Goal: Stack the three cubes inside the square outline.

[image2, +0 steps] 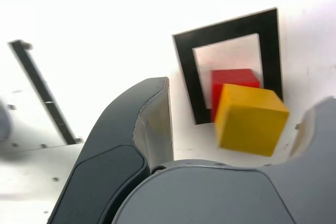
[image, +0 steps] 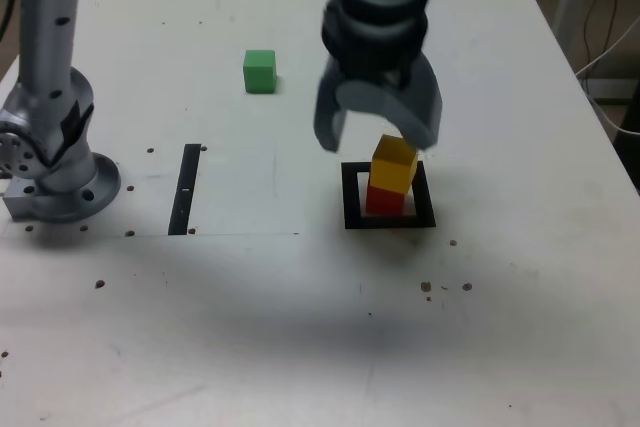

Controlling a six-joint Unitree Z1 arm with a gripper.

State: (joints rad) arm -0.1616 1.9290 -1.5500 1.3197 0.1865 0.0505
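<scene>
From where I stand, the pincer [image: 378,137] is spread wide above the black square outline [image: 351,197], its two sides well apart with nothing clamped between them. The yellow cube [image: 394,164] sits in that gap, but the wrist view shows bare space on both sides of it, so I take it to be resting on its own weight. It lies on top of the red cube [image: 385,200], turned a little against it, and the red one stands on the white centre within the border, which makes it the base of the pile.

The spread looks deliberate — jaws this wide should be able to rise without brushing the yellow cube and tipping it. That would matter, since the two blocks are not squared up, and a crooked second layer gives the third a poorer seat.

The green cube [image: 260,72] is on the table [image: 250,347], well apart from the outline, beyond the narrow black strip [image: 185,189] and toward the exterior view's top. I judge the stack two-thirds built — the next move calls for a straight lift clear of the yellow cube, then a trip across to the green one.
</scene>
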